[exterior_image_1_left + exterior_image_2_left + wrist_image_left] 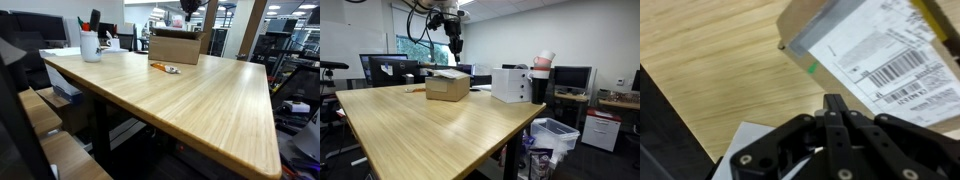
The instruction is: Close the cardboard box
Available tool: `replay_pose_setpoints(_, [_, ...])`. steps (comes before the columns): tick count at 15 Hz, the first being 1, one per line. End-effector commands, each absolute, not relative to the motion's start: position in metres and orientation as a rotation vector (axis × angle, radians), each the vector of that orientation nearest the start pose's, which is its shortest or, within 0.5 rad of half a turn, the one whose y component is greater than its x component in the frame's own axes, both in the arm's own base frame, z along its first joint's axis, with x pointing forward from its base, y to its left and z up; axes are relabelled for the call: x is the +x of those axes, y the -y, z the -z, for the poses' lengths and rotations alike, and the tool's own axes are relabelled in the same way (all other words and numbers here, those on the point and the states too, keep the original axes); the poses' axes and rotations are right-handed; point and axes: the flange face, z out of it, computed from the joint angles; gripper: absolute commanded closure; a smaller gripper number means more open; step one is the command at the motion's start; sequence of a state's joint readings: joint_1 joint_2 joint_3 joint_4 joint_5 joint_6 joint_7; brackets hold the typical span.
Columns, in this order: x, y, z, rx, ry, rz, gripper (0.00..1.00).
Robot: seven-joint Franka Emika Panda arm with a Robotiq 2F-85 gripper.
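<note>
In an exterior view, one long wooden table (200, 100), with wide bare planks from the near corner up to the far end. Near the far edge, one cardboard box (175, 47); just in front of it, one small orange object (163, 67), apart from the box. Toward the table's other far corner, one white cup with pens (91, 45), well apart from the box. Directly above the box, one gripper (190, 10), clear of the cardboard.

In an exterior view, the same single box (447, 87) toward the back of the table, open wood all along the near side. Beside it, not touching, one white case (512, 85). Arm (432, 14) reaching in from the top, gripper (455, 45) pointing straight down, above the box.

In the wrist view, fingers (830, 112) pressed together, nothing held. At upper right, the box's labelled face (870, 50), one corner over bare wood. At lower left, the top of the white case (748, 140).
</note>
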State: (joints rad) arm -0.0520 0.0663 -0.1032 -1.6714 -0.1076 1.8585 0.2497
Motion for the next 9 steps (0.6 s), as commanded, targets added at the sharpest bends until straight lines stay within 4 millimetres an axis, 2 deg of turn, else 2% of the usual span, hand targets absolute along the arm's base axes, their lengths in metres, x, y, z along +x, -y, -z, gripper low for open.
replay_pose_setpoints(1, [0.583,0.128,-0.534,-3.228,-0.573,0.093,0.98])
replay_pose_setpoints(3, [0.580,0.134,-0.515,-3.204,-0.592,-0.024,0.99])
replay_pose_setpoints(5, [0.575,0.127,-0.497,-3.157,-0.594,-0.176,0.99])
replay_pose_setpoints(9, [0.568,0.108,-0.475,-3.070,-0.606,-0.408,0.98])
